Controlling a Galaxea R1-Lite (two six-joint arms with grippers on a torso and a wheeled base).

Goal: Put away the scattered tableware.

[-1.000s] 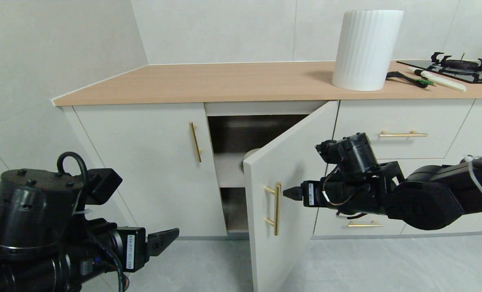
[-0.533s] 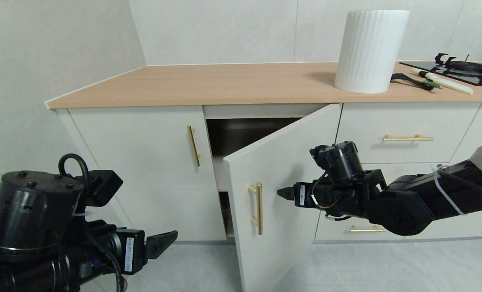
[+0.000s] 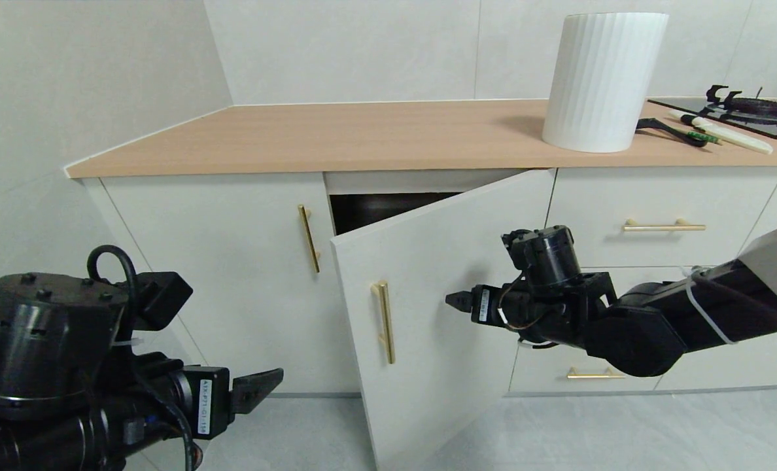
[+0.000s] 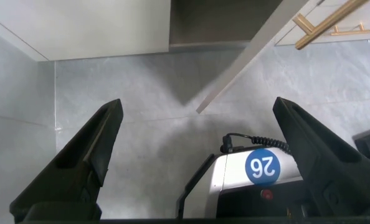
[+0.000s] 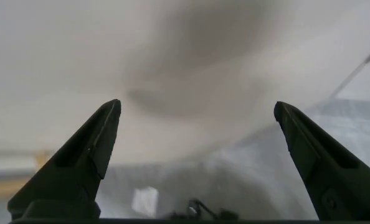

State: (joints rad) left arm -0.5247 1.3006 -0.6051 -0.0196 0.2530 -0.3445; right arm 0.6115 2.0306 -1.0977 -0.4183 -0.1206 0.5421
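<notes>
A white ribbed canister point(image 3: 603, 82) and utensils point(image 3: 702, 129) sit on the wooden surface point(image 3: 336, 134). The half-open cabinet door point(image 3: 441, 261) faces the right pincer point(image 3: 452, 301), which is spread wide and empty. The left pincer point(image 3: 261, 386), low down, is also spread and empty.

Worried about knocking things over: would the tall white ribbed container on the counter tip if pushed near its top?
Likely yes: the white ribbed container is tall and narrows toward its base. It looks rigid, possibly breakable. Its weight cannot be judged; the inside is hidden.
</notes>
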